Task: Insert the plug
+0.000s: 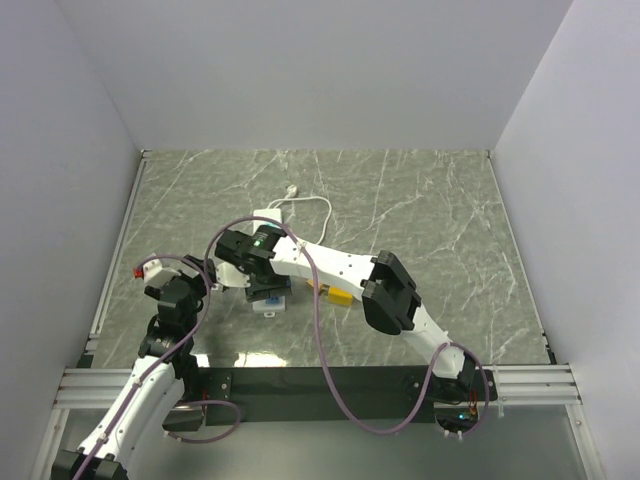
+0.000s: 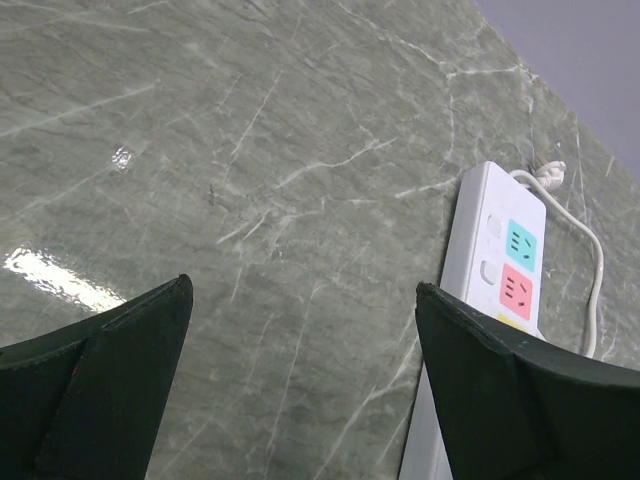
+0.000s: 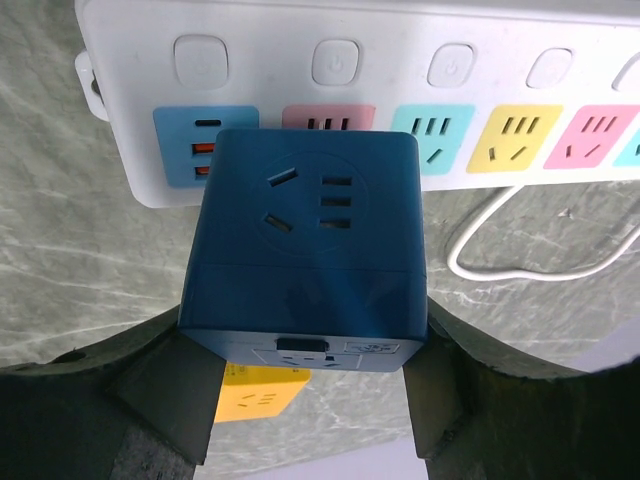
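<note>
1. The blue plug [image 3: 305, 250] is clamped on two sides by the right gripper [image 3: 308, 365].
2. It covers most of a pink socket [image 3: 300, 117] on the white power strip [image 3: 400, 40]; whether its pins have entered cannot be told.
3. Probably the alignment step: next, square pins to slots, then press straight in.
4. The left gripper [image 2: 302, 290] gapes wide and empty over the surface [image 2: 250, 150], beside the strip.
</note>
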Motion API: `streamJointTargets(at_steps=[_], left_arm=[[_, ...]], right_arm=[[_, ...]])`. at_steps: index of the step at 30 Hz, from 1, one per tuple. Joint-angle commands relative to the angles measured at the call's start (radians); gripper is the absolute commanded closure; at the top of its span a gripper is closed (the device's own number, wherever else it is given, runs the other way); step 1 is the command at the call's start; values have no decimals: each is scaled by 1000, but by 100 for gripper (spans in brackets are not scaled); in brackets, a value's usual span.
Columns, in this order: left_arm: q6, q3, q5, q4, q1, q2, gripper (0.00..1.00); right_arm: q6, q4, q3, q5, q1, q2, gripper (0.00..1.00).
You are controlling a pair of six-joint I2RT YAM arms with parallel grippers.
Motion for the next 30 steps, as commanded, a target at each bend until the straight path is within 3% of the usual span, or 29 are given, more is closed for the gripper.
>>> streamJointTargets(at_steps=[1,7,15,22,30], left_arm=[[-25,46,171,179,-34,-29,0],[-25,48,176,179,-32,-32,1],[-25,45,176,179,-31,-35,0],[-14,48,177,182,-29,-32,1],[1,43,192,192,-28,-60,1]], right_arm=[[-29,146,23,50,12,107,100],[-49,203,9,31,10,70,100],[-30,417,-150,-16,7,-68,100],[2,473,-189,41,1,-118,100],[66,654,-422,45,-6,-333,100]])
